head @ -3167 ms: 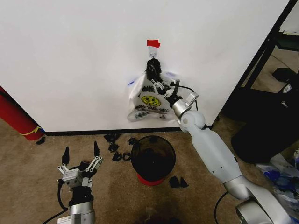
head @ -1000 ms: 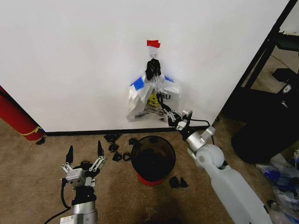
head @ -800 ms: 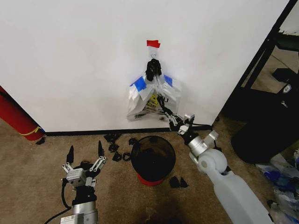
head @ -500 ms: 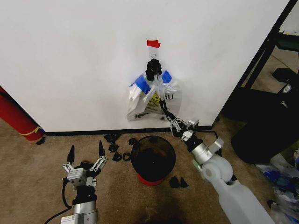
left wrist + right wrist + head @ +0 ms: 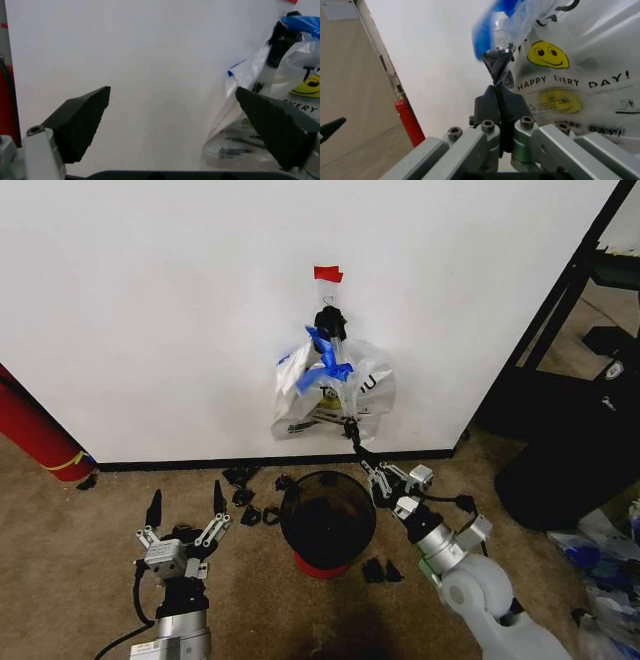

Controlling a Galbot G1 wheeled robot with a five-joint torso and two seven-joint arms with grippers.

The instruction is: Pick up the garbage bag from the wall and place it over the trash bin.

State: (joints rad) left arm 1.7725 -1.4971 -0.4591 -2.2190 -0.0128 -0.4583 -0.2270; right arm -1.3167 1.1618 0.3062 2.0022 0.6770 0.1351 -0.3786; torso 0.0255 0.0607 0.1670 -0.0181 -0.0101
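One thin, crinkly, see-through garbage bag with blue printed patches (image 5: 322, 360) is hanging from the hook on the plain white wall (image 5: 150, 310), and I am holding a twisted tail of it pinched tight between the fingers of my right gripper (image 5: 372, 472). That strand is running taut from the fingertips up toward the hook, so I judge the bag is being drawn off the wall rather than simply gripped. Behind it, farther from the fingers, the white smiley-face bag (image 5: 345, 402) is hanging from the same hook; I am keeping the pinch on the black plastic end so only the right bag should come away. Just beside and below the closed fingers, the small round black trash bin with a red base (image 5: 327, 522) is standing open-mouthed, close enough for a short carry. Well apart from all this, my left gripper (image 5: 184, 517) is waiting high over the carpet, fingers spread wide and holding nothing.
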